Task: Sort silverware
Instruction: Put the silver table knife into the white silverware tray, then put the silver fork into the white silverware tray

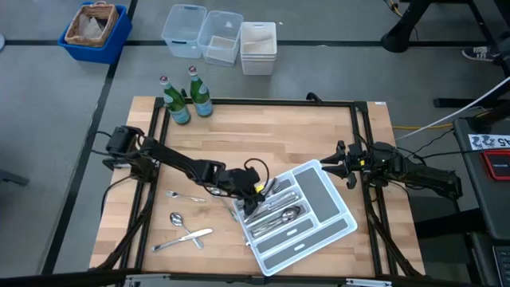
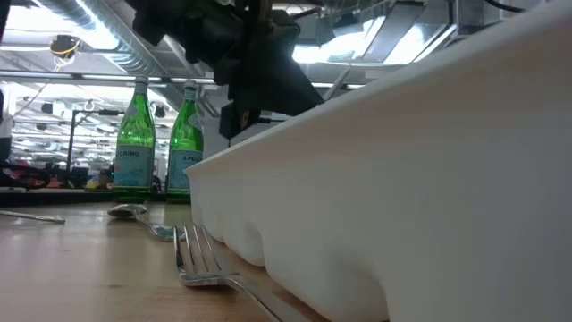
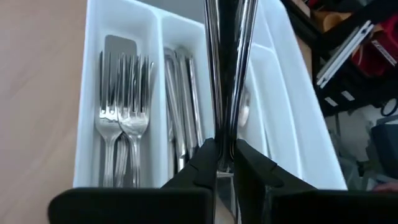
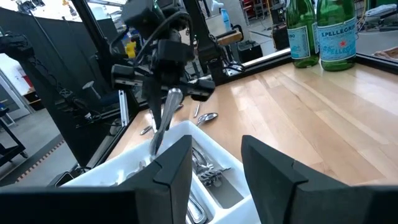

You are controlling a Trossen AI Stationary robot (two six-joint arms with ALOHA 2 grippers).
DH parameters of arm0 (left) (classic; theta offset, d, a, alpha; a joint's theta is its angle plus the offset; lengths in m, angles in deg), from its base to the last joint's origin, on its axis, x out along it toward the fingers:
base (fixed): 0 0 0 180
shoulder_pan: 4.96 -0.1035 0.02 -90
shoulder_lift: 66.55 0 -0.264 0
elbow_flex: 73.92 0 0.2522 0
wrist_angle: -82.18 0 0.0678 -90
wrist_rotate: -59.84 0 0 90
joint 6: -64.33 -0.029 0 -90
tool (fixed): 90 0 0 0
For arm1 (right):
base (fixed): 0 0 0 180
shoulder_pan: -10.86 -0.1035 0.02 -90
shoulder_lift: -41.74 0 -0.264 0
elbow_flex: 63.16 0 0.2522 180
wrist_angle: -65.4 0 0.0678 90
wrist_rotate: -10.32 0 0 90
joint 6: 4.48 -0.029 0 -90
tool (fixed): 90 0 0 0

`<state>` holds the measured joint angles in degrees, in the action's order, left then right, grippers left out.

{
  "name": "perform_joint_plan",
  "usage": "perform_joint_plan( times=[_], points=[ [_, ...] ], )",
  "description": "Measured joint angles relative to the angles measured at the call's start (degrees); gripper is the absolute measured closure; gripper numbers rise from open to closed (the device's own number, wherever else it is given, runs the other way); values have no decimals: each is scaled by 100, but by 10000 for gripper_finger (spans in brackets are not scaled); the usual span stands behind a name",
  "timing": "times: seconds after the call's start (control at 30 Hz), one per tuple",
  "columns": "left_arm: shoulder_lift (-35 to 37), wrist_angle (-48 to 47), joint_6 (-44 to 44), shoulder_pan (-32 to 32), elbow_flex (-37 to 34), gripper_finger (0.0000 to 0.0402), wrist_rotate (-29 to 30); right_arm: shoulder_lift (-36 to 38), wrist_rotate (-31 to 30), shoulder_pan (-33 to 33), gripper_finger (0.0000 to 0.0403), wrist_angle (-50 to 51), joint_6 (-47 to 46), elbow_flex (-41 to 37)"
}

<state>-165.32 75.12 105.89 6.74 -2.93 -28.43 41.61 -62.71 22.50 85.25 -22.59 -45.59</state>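
The white divided tray [image 1: 323, 227] lies slantwise on the wooden table, right of the middle. Forks [image 3: 121, 118] fill one of its long compartments and more slim silverware [image 3: 183, 93] lies in the one beside it. My left gripper [image 3: 225, 149] hovers over the tray's left end, shut on a slim shiny piece of silverware [image 4: 163, 118]. Which kind it is I cannot tell. A fork [image 1: 185, 195], a spoon [image 1: 177, 219] and a knife [image 1: 187, 237] lie loose on the table left of the tray. My right gripper [image 4: 216, 165] waits open at the table's right edge. My left gripper pinches one end of the shiny piece [image 3: 225, 134] between its two fingers. The fingers come from the table's left, slanting down to the piece. It reaches on past the fingertips and slopes up over the tray [image 4: 155, 140]. Whether its lower end touches the tray I cannot tell.
Two green glass bottles [image 1: 187, 100] stand at the table's far left corner. Another fork [image 2: 201, 259] lies on the table right beside the tray's wall. Clear and white bins [image 1: 219, 36] and a blue crate [image 1: 94, 30] sit on the floor beyond the far edge.
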Motion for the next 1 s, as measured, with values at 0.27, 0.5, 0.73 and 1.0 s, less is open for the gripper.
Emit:
perform_joint_plan(
  times=[0.27,0.5,0.73,1.0],
  points=[
    [-211,40,-250,33,0,368,-2,-2,0,-2,260,0,0,-2],
    [-215,136,-432,31,0,353,1,-1,0,-1,260,1,0,-1],
    [-215,318,-444,28,2,339,2,-2,0,-1,260,1,1,-2],
    [-205,292,-346,-7,4,318,-24,-2,0,-2,260,0,2,-2]
  ],
)
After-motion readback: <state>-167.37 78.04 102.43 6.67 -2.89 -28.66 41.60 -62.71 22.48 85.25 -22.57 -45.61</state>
